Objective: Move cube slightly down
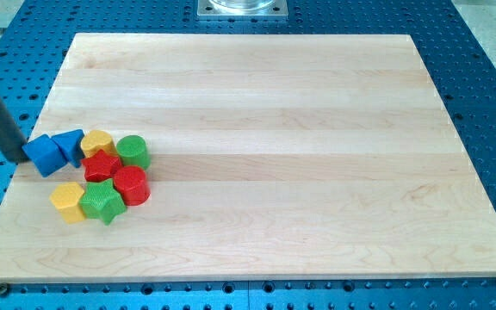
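A blue cube [42, 154] lies at the left edge of the wooden board [274, 129]. My tip [21, 159] is at the cube's left side, touching it or nearly so; the dark rod slants up to the view's top left. Right of the cube sits a blue triangular block [70, 145]. Beside that are a yellow block [98, 143], a green cylinder [133, 151], a red star-like block [102, 165], a red cylinder [132, 185], a green star [102, 201] and a yellow block [68, 201], all packed close together.
The board rests on a blue perforated table [489, 86]. A metal mounting plate [242, 8] shows at the view's top centre. The board's left edge runs just beside the cube and my tip.
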`<state>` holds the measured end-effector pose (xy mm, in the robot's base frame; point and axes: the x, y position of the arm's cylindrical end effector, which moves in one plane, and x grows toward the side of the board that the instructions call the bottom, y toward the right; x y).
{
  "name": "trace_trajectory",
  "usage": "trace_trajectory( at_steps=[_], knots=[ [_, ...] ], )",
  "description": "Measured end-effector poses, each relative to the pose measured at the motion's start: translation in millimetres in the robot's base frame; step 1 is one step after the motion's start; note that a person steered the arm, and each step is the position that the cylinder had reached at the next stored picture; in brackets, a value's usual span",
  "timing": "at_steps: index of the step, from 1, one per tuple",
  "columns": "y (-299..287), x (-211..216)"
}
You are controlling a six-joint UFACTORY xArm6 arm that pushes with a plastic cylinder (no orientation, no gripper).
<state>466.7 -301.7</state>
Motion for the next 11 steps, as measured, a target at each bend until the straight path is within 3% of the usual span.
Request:
trace_trajectory(
  at_steps=[2, 5, 6, 8, 11],
  knots=[
    [13.3, -3.2],
    [28.3, -106.8],
    [29.4, -108.1],
    [28.7, -36.9],
    [28.7, 1.3]
  ],
)
